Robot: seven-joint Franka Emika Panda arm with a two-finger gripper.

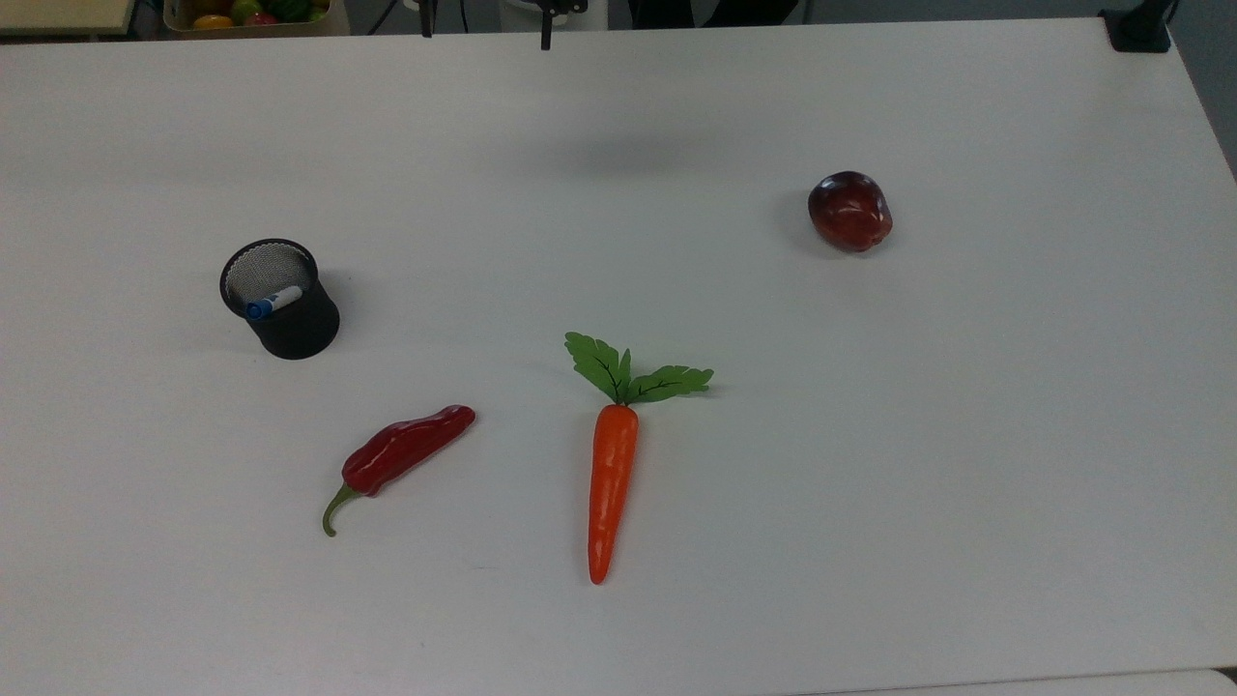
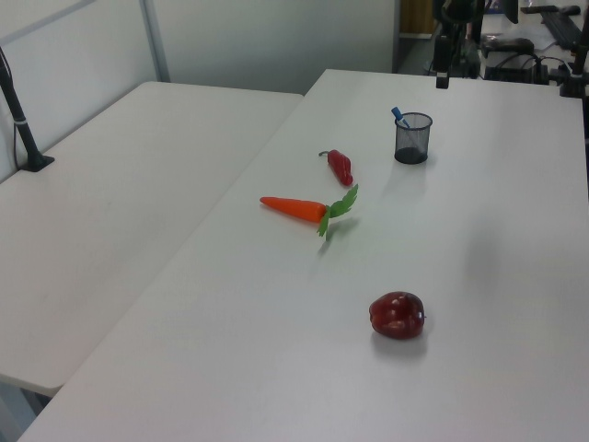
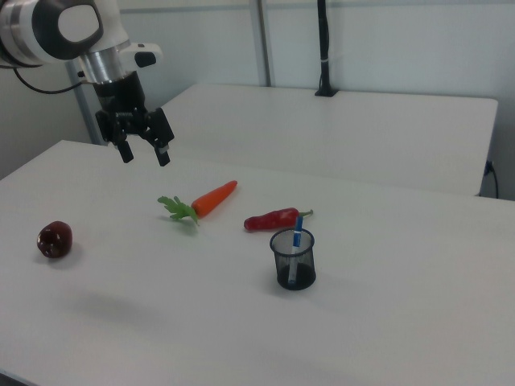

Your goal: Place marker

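The marker point(image 1: 273, 302) is white with a blue cap and leans inside a black mesh cup point(image 1: 290, 329) on the white table, at the top view's left. In the right view the marker point(image 3: 297, 241) stands upright in the cup point(image 3: 293, 259), blue end above the rim. In the left view its blue tip point(image 2: 398, 116) pokes out of the cup point(image 2: 413, 138). My gripper point(image 3: 145, 157) hangs open and empty, high above the table and far from the cup. Its fingertips show at the top view's upper edge point(image 1: 486, 29).
On the table lie an orange carrot point(image 1: 611, 478) with green leaves, a red chilli pepper point(image 1: 401, 452) and a dark red apple point(image 1: 849, 211). A box of fruit point(image 1: 246, 14) sits beyond the table's far edge. A black clamp point(image 1: 1138, 29) holds the corner.
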